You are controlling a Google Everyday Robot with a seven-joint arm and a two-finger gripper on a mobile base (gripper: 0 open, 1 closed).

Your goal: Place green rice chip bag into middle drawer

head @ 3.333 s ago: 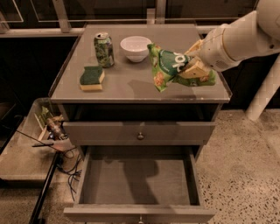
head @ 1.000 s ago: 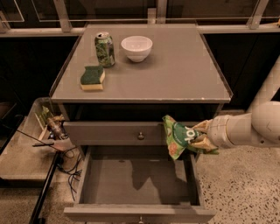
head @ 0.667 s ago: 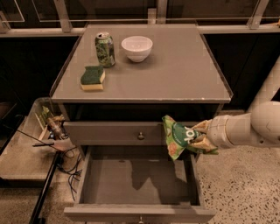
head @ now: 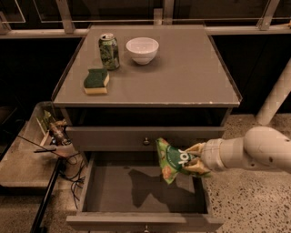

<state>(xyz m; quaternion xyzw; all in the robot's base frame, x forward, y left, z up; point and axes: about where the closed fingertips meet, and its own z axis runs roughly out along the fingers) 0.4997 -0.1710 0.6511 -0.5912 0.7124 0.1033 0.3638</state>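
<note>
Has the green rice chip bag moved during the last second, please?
Yes. Held by the gripper, the green rice chip bag has sunk below the upper drawer's knob, over the middle drawer.

You face a staged test area in an office-like building, not a home: a plain grey cabinet point(head: 182, 77) stands on a speckled hard floor point(head: 254, 200), dark glazed partitions point(head: 118, 11) run at 12 o'clock, and a bin of odds and ends sits at 9 o'clock. The gripper point(head: 193, 159), at 4 o'clock, clasps the green rice chip bag point(head: 170, 159) over the open middle drawer point(head: 109, 191).
</note>
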